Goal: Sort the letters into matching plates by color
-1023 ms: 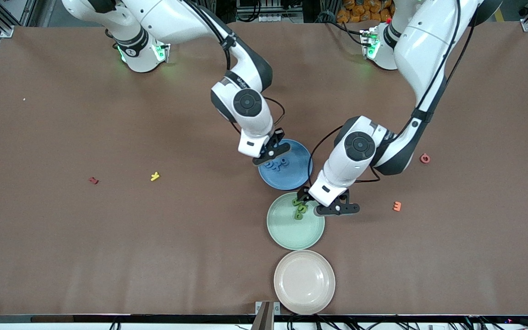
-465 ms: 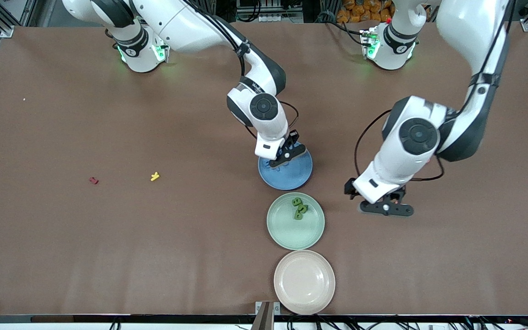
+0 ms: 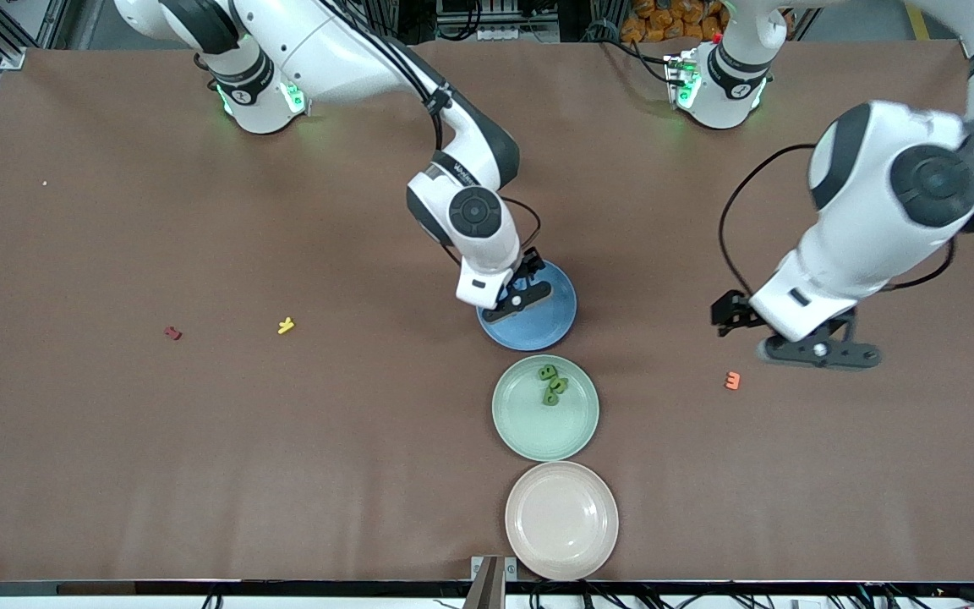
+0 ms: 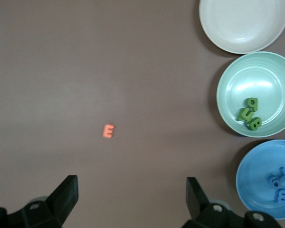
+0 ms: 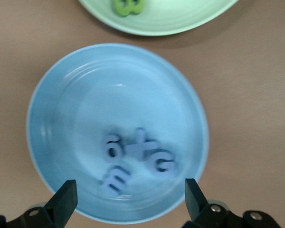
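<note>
The blue plate (image 3: 542, 330) holds several blue letters (image 5: 137, 156). The pale mint green plate (image 3: 546, 423) lies nearer to the front camera and holds a cluster of green letters (image 3: 551, 385). My right gripper (image 3: 517, 300) hangs open and empty just over the blue plate (image 5: 85, 109), its jaws (image 5: 128, 202) wide apart above the letters. My left gripper (image 3: 821, 353) is open and empty, raised over bare table toward the left arm's end. The left wrist view (image 4: 131, 199) shows the green plate (image 4: 270, 85), the green letters (image 4: 249, 114) and the blue plate (image 4: 256, 175).
A pinkish-beige plate (image 3: 561, 520) sits empty at the table's front edge, nearest the front camera. An orange E (image 3: 732, 381) lies on the table near the left gripper. A yellow letter (image 3: 285, 325) and a red letter (image 3: 172, 333) lie toward the right arm's end.
My left gripper has risen from the green plate and swung toward the left arm's end, leaving the green letters in the plate. My right gripper has stayed over the blue plate.
</note>
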Controlling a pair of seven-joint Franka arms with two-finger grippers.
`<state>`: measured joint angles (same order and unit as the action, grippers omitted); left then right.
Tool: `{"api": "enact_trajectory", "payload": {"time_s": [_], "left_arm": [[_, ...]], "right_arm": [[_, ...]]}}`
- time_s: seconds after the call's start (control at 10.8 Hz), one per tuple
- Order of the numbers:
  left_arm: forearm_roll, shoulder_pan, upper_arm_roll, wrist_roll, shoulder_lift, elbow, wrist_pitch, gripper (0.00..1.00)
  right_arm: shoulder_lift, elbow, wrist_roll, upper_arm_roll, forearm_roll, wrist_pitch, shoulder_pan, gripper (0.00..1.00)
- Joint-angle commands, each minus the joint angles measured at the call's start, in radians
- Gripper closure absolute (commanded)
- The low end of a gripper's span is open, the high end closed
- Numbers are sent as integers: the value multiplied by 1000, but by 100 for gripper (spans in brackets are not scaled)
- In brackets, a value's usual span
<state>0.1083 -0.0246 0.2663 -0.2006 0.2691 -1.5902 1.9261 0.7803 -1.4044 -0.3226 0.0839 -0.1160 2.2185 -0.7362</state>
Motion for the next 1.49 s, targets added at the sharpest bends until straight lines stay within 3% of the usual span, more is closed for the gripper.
{"api": "enact_trajectory", "payload": {"time_s": [0.0,0.47,0.84,1.21,1.4], "left_arm": [[-32,3,-50,21,-94,-21,-76,0],[-58,45,-61,26,-200,-30,-180,0],[-59,38,-61,23,-226,-30,-207,0],[-84,40,-67,24,-238,-28,-207,0],[-85,29,-65,26,-216,-28,-205,0]], "right_arm": [[-71,4,123,-33,-4,-132,105,0],[-188,2,371,-73,1,-259,400,0],[-226,2,520,-88,73,-299,602,0],[-259,2,568,-156,75,-309,672,0],[-320,1,556,-191,84,-386,667,0]]}}
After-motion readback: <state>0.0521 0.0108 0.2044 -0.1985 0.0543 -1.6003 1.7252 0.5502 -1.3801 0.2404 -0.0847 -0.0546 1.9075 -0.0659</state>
